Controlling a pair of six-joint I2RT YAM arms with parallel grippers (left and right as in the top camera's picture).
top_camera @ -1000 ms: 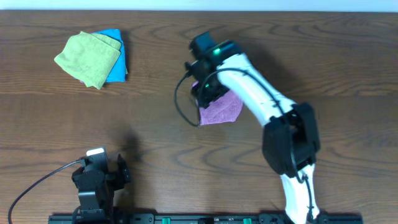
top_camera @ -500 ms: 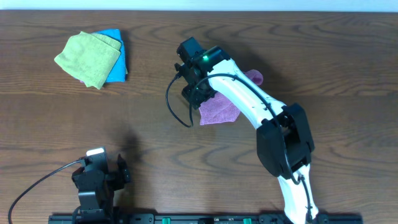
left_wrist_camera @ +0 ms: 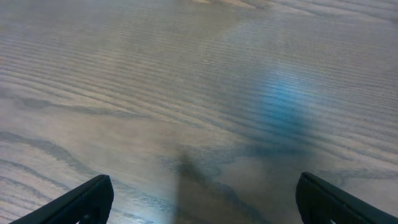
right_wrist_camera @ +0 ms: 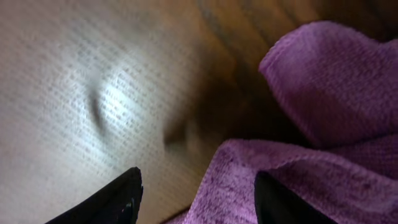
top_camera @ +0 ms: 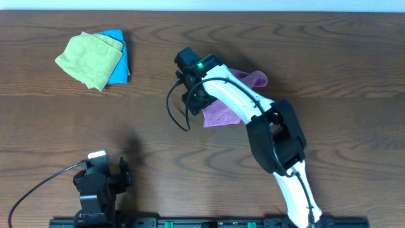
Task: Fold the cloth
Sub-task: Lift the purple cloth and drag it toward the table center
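Note:
The purple cloth [top_camera: 223, 113] lies rumpled at the table's middle, with one flap reaching out to the right [top_camera: 253, 79]. My right gripper [top_camera: 192, 95] hangs over the cloth's left edge. In the right wrist view its fingers [right_wrist_camera: 199, 202] are open, with the cloth's edge [right_wrist_camera: 292, 180] lying between them and a raised fold behind. My left gripper [top_camera: 100, 180] rests near the front left edge, far from the cloth. Its fingers [left_wrist_camera: 202, 199] are open and empty over bare wood.
A light green cloth [top_camera: 88, 59] lies on a bright blue cloth [top_camera: 118, 66] at the back left. The right arm [top_camera: 272, 126] stretches from the front right across the purple cloth. A black cable [top_camera: 38, 183] runs from the left gripper.
My right gripper has moved left and down, to the cloth's left edge. More of the cloth now shows to the right of the arm. The left arm has not moved.

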